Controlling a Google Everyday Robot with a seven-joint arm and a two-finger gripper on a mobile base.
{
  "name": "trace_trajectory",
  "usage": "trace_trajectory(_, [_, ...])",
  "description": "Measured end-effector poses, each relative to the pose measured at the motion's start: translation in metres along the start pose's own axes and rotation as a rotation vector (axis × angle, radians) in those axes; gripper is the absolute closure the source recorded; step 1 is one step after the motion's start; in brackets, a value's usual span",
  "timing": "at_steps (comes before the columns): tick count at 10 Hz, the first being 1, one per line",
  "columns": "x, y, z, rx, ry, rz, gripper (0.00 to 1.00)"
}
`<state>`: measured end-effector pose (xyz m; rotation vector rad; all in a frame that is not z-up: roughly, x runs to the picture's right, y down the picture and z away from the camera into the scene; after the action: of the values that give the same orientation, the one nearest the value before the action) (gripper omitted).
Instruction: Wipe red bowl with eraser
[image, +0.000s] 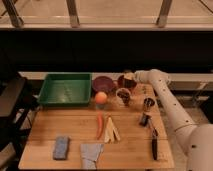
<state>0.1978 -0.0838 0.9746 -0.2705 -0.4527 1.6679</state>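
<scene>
The red bowl (123, 83) sits at the far edge of the surface (70, 127), towards the right far corner, just beside the purple bowl (103, 83) and behind the cup (123, 95). The arm (167, 100) reaches in from the right edge, and the end effector (131, 77) hangs over the right rim of the red bowl. It is mostly closed, but I cannot tell what, if anything, it grips. The eraser cannot be made out on its own; a pale patch at the end effector may be it.

The step in hand seems to be the wipe itself. To do it well, the eraser's flat face should press lightly on the bowl's inner wall, moving in short strokes around the curve. The bowl looks light and glossy, so hard sideways pushes could slide it into the purple bowl or the cup.
</scene>
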Motion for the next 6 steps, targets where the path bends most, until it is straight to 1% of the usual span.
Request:
trace_trajectory(1, [-0.001,-0.005,-0.002,0.009,0.0,0.007,0.81])
trace_trajectory(2, [-0.007,-0.015,-0.004,0.023,-0.008,0.014,0.81])
trace_trajectory(3, [-0.013,-0.018,-0.001,0.025,-0.014,0.009,0.81])
trace_trajectory(4, [-0.02,-0.018,0.006,0.021,-0.018,0.002,0.81])
trace_trajectory(5, [-0.029,-0.015,0.016,0.007,-0.019,-0.011,0.81])
trace_trajectory(6, [-0.031,-0.011,0.023,-0.008,-0.019,-0.018,0.81])
